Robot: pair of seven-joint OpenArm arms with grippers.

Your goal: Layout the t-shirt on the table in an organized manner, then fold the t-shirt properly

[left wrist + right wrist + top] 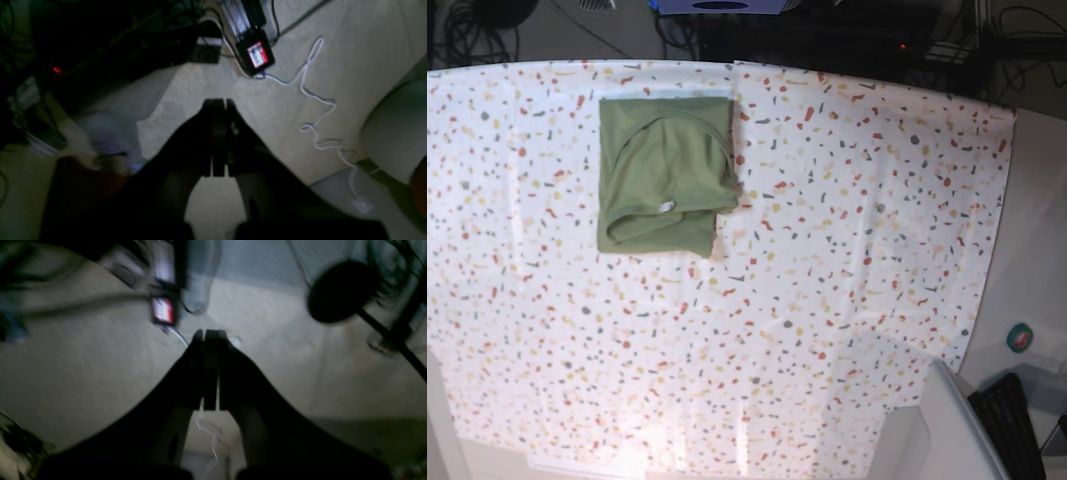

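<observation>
The olive-green t-shirt (665,176) lies folded into a compact rectangle on the speckled table (847,230), toward the far left, with its white neck label showing near the lower middle. Neither arm appears in the base view. My left gripper (218,101) is shut with nothing between its fingers and hangs over pale carpet. The right gripper (210,332) is also shut and empty, over carpet too. The t-shirt and the table are out of both wrist views.
A grey bin (947,430) sits at the table's near right corner. Cables and dark equipment (847,35) lie beyond the far edge. A black box with a red-and-white label (257,55) and a white cable (317,100) lie on the floor.
</observation>
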